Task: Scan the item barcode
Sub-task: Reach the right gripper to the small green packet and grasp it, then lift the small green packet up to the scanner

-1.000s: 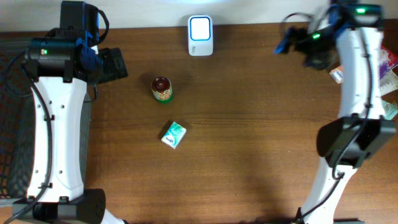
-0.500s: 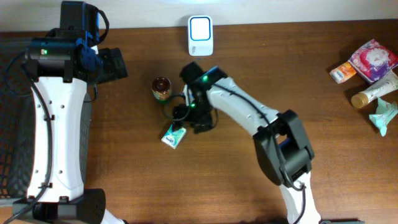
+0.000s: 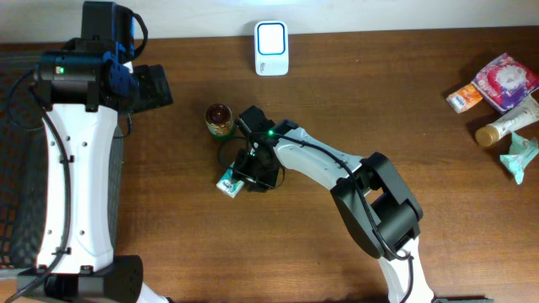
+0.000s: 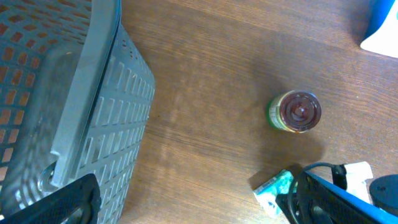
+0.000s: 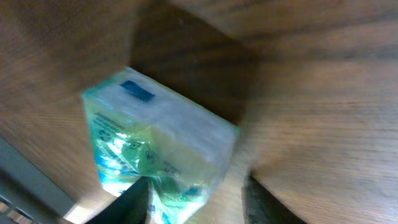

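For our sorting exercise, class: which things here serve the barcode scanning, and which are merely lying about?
In the job: green packet, right pincer around it, white scanner.
Lying about: small jar, grey basket, heap of packets at the far right.

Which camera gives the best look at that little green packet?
The right wrist view: the green packet is large in the frame, its printed wrapper showing, though blurred. Overhead, the green packet is small and half hidden under the right gripper. The left wrist view catches only part of it at the bottom edge.
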{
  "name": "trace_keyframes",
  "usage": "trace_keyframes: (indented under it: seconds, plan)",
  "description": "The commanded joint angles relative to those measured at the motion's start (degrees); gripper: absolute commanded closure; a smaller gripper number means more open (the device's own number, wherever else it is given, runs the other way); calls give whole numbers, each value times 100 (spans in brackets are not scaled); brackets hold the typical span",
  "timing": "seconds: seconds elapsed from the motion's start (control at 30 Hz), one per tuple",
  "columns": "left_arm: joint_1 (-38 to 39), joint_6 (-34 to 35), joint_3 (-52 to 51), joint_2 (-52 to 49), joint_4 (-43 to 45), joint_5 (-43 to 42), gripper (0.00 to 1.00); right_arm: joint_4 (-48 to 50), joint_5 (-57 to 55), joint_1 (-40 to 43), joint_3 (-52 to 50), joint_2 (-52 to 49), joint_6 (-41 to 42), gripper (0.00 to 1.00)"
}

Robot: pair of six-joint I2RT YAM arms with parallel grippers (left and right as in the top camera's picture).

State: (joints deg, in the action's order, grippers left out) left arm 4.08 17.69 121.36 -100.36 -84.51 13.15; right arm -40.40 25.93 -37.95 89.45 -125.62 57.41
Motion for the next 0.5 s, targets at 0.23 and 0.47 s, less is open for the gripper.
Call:
trace_keyframes:
  seconds: [0.23,0.47]
  plan:
    - [-11,-66,55,20,0,61,1,-319,3104,1222,-136,328,-3976,96]
    - [-11,-66,55,20,0,61,1,-2715,2605,1659,-138,376,-7906,96]
